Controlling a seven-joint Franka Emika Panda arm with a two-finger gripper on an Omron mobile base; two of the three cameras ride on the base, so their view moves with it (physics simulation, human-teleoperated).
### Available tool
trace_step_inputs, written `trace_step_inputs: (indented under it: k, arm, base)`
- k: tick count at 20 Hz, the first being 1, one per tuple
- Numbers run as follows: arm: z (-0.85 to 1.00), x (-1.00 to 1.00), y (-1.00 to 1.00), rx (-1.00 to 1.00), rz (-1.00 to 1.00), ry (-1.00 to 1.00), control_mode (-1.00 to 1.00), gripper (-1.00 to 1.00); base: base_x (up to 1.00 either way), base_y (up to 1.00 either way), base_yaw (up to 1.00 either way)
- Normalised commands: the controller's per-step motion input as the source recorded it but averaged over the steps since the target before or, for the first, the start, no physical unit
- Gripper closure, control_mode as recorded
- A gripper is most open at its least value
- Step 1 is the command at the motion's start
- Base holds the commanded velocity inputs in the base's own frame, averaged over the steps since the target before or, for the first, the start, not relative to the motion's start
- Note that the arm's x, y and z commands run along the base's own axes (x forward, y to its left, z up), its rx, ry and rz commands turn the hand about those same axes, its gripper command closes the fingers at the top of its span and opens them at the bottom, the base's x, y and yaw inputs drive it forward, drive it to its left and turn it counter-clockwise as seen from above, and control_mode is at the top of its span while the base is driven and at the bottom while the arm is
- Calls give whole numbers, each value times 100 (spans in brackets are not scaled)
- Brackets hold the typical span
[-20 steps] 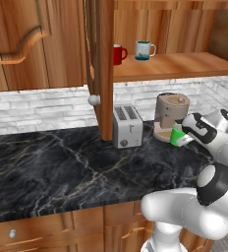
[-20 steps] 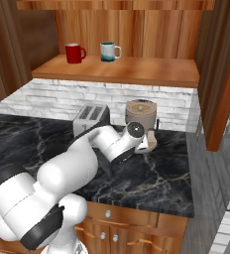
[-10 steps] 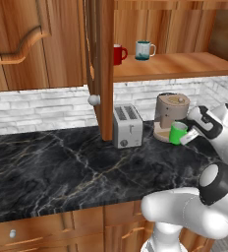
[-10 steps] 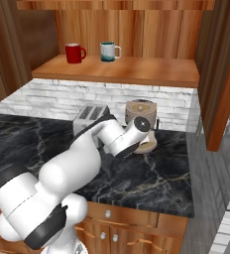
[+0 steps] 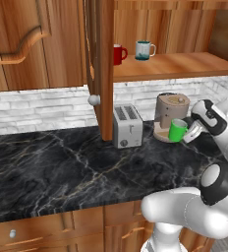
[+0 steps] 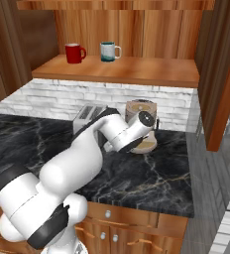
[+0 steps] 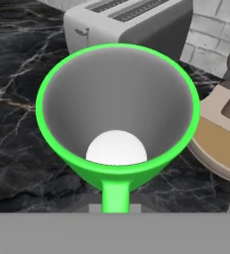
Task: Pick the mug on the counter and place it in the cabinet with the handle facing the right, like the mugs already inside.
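- The claw (image 5: 188, 133) grips the green mug (image 5: 176, 130) by its handle (image 7: 115, 194).
- The mug hangs above the counter (image 5: 62, 167), beside the coffee maker (image 5: 169, 114), near the toaster (image 5: 127, 126).

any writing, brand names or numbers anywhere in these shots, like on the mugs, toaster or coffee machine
None can be read in any of the three views.
Green mug: plain, no print.
Red mug and teal-and-white mug on the cabinet shelf: no markings to make out.
Toaster: plain grey, no brand or dial numbers.
Coffee machine: no label.
Counter: pale veins, no text.
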Motion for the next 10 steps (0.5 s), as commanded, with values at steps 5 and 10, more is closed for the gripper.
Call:
trace_step_inputs:
  k: [5, 10]
  arm:
    - [15, -12, 6, -1, 11, -1, -100, 100]
    - [19, -11, 5, 0, 8, 0, -100, 100]
  base:
    - [0, 0, 0]
    - [0, 0, 0]
